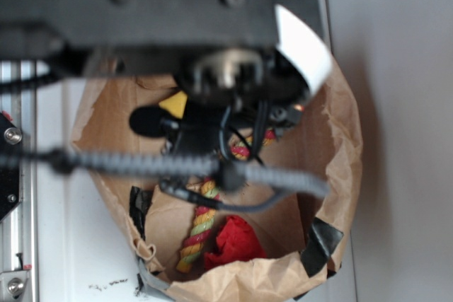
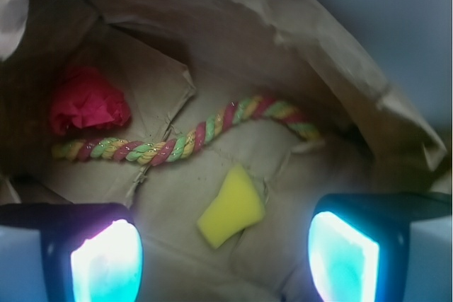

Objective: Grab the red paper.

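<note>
the pincer (image 2: 225, 256) hangs above the floor of a brown paper bag (image 2: 297, 47), its two glowing pads (image 2: 106, 263) spread wide apart at the lower corners of the wrist view, with nothing between them; the red paper (image 2: 88, 100), a wrinkled bright wad, lies well ahead of the left pad and off to that side, against the bag's creased wall, clear of both pads; just on the pincer's side of it runs the twisted rope (image 2: 184, 139) of red, green and yellow strands, one end close beside the wad, whether touching it i cannot tell, the rest curving away across the bag floor toward the right; nearer still, a yellow sponge wedge (image 2: 232, 206) rests on the brown paper almost midway between the pads, slightly ahead of them, apart from the rope; in the exterior view the blurred arm and its cables cover most of the bag, and the red wad (image 1: 233, 242) shows beside the rope (image 1: 198, 231) near the bag's torn rim (image 1: 283, 274), with the pale table (image 1: 403, 139) around it.
</note>
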Robot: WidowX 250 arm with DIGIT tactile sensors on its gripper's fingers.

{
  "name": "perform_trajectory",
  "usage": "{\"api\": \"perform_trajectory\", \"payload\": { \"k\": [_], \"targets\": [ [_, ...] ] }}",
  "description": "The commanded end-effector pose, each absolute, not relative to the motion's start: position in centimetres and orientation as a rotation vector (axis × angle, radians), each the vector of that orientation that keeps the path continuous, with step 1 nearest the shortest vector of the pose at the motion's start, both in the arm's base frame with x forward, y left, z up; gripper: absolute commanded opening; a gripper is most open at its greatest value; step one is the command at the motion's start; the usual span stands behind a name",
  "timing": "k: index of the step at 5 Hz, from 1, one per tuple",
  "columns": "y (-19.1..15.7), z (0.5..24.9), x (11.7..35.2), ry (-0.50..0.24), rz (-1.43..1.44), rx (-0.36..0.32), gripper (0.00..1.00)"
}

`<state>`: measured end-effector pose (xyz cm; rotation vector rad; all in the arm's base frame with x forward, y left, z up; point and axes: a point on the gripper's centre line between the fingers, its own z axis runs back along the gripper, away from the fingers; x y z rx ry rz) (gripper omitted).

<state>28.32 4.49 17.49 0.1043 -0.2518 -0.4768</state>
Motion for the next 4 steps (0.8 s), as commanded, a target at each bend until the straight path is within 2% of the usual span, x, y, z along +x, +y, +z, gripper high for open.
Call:
{"api": "perform_trajectory", "payload": {
  "k": [1,2,4],
  "targets": [
    [5.9,14.5,30.3,-0.301,-0.799,0.093,1.00],
    [4.0,13.0,30.3,-0.294,-0.915,0.047,1.00],
    [0.1,13.4,30.1,-0.311,-1.021,0.005,1.00]
  ]
}}
